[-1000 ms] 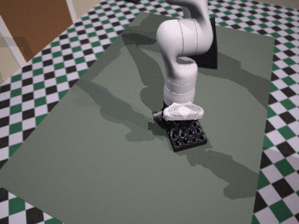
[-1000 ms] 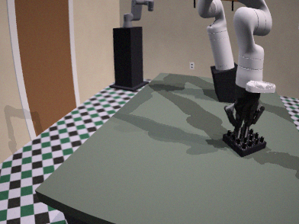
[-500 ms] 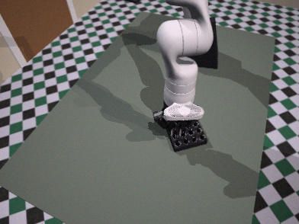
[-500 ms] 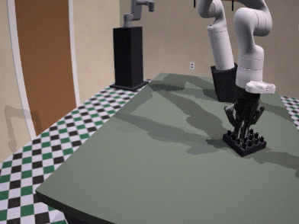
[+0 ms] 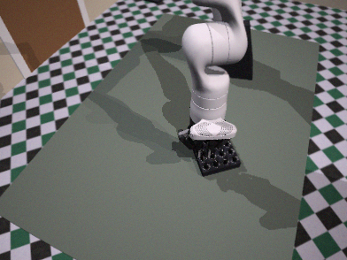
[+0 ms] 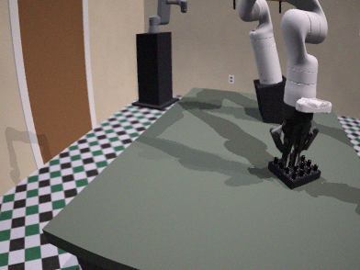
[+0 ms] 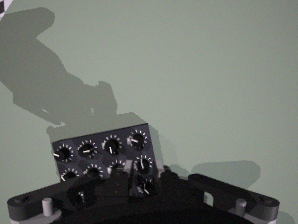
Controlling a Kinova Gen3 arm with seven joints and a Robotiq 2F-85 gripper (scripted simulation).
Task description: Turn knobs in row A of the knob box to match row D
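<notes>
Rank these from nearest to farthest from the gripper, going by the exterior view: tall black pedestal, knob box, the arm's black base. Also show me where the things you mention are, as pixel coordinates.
1. Knob box (image 5: pixel 222 169) (image 6: pixel 292 182) (image 7: pixel 100 161), directly below
2. Black base (image 5: pixel 249 66) (image 6: pixel 264 112), behind
3. Tall black pedestal (image 6: pixel 154 69), far back, image left

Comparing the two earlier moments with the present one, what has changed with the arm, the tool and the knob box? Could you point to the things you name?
Nothing visibly changed. The arm (image 5: pixel 209 95) (image 6: pixel 300 80), the tool (image 5: pixel 204 153) (image 6: pixel 290 163) (image 7: pixel 143 170) and the knob box (image 5: pixel 222 170) (image 6: pixel 292 184) (image 7: pixel 100 135) stayed in place; small knob turns cannot be judged.
</notes>
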